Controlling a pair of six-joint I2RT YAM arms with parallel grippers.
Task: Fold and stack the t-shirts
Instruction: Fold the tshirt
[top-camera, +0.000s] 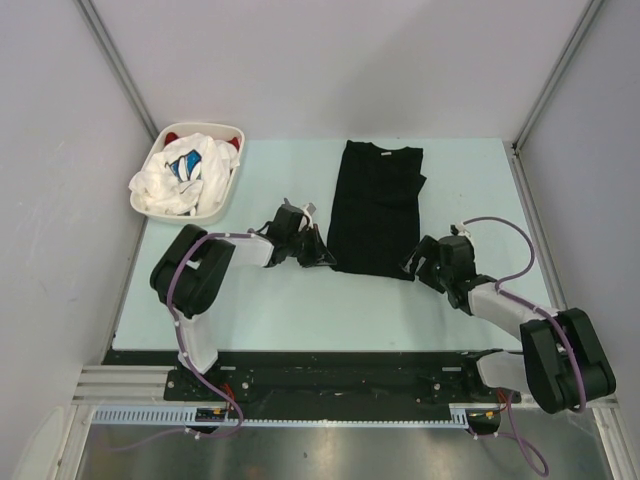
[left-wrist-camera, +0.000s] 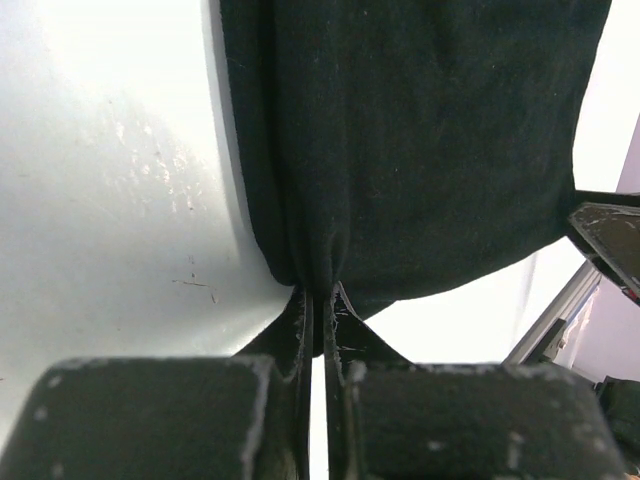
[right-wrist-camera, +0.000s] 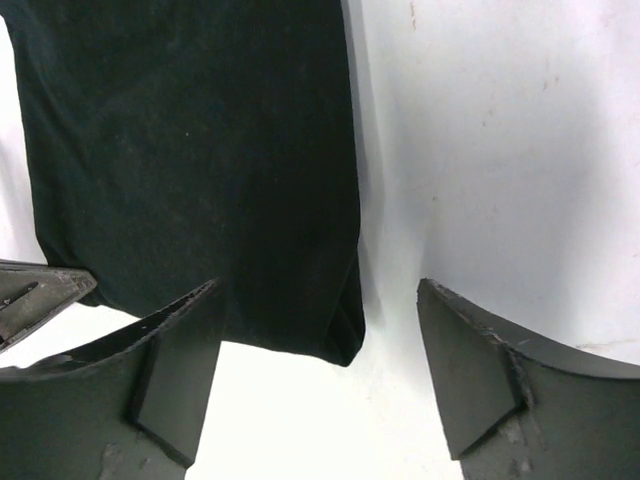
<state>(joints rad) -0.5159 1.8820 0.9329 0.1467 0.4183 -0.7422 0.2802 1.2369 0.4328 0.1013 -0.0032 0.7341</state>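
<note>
We face plain grey wall panels around a pale mint tabletop. The large plain black cloth t-shirt lies flat at its centre, folded narrow. At 10 o'clock a white oval plastic basket holds a crumpled white blue-printed tee. Our left gripper pinches the black shirt's 7 o'clock hem corner. Our right gripper stands spread astride the 5 o'clock corner.
</note>
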